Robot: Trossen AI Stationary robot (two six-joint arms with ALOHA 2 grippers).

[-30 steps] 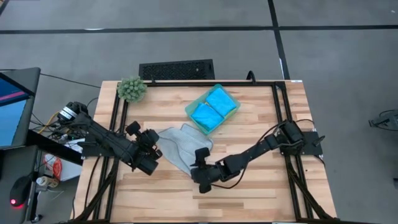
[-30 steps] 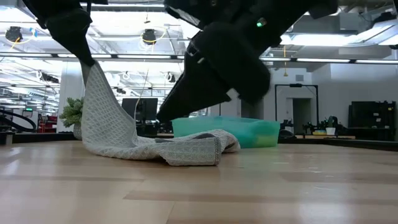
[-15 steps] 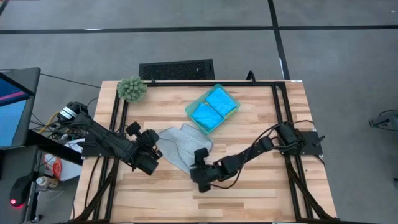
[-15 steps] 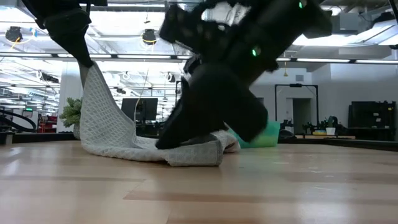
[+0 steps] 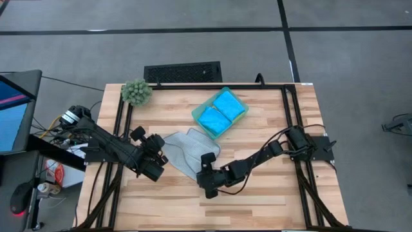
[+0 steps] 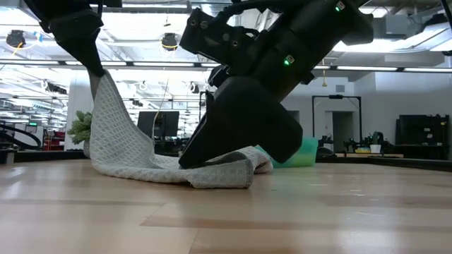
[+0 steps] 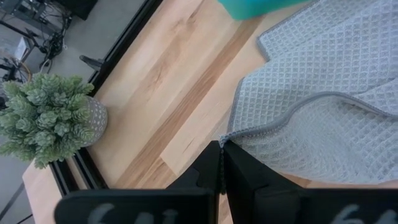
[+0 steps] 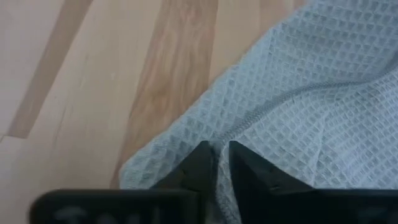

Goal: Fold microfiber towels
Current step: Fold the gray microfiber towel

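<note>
Even, bright light is cast from ceiling lamps (image 6: 168,41), with glare there. Soft shadows are seen on the counter (image 5: 270,122). Wrist close-ups are slightly blurred.

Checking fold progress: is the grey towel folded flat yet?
No. The grey towel lies rumpled, one corner lifted by the left tool, the right tool closing on another.

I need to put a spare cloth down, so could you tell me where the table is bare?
Bare wood lies along the near edge of the table and right of the teal tray. The middle is crowded: the grey towel, left gripper and right gripper meet there.
</note>
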